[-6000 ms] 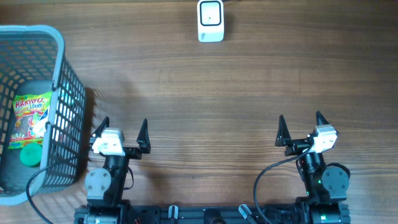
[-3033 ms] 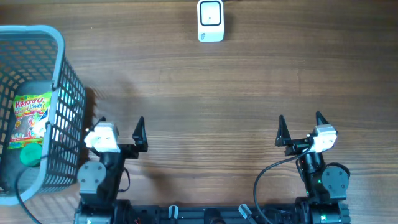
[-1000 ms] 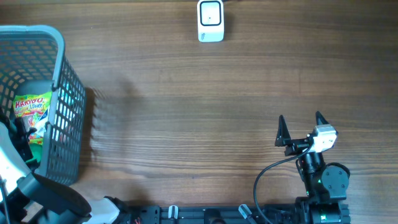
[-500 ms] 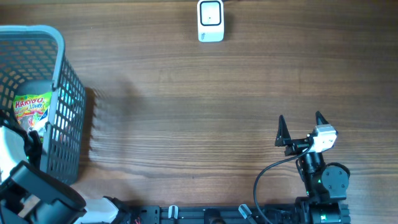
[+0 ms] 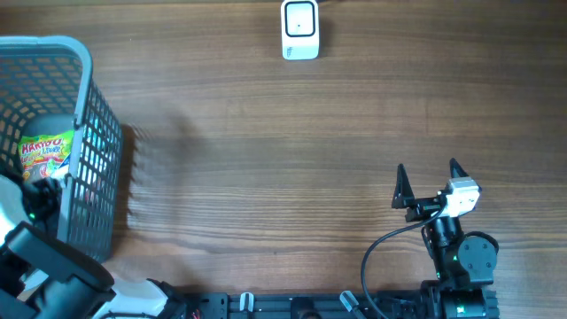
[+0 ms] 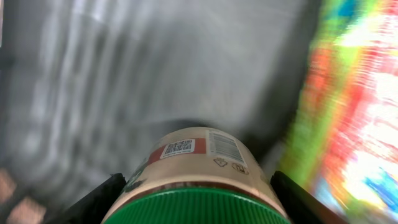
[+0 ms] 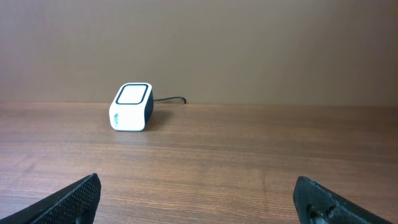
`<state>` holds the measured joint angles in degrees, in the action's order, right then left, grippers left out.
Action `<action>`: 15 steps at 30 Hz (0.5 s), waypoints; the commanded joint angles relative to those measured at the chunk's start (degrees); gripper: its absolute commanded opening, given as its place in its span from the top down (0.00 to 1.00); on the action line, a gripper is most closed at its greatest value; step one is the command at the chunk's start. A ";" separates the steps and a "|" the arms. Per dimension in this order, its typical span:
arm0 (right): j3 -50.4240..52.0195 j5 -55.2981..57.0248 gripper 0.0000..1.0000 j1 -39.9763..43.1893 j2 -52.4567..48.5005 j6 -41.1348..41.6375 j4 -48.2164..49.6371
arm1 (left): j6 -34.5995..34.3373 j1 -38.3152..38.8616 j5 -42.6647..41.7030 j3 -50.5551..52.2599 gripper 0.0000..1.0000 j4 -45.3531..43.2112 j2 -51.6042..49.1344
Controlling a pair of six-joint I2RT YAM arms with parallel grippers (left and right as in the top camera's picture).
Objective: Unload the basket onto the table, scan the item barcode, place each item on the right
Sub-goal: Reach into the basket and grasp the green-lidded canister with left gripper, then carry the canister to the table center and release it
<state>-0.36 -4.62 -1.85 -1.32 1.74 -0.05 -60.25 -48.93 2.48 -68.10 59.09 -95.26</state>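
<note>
A beige jar with a green ribbed lid lies in the grey basket; its label shows a barcode and a QR code. My left gripper is down inside the basket, one black finger against each side of the jar. In the overhead view the left arm hides the jar. The white scanner stands at the table's far edge and also shows as the scanner in the right wrist view. My right gripper rests open near the front right, with nothing between its fingers.
A bright candy bag lies in the basket just right of the jar, seen blurred as the bag in the left wrist view. The basket's mesh wall stands between the left gripper and the wooden table.
The left arm swung from its rest spot into the basket and lowered onto the jar; its fingers have closed inward around it. The right arm has not moved.
</note>
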 commanded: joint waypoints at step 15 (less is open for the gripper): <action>0.04 0.79 0.00 0.04 0.02 0.83 0.15 | 6.62 23.32 -22.75 -24.06 0.39 8.83 39.10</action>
<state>-0.36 -4.60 -1.85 -1.32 1.74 -0.03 -58.48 -35.75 -18.76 -91.37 68.20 -55.59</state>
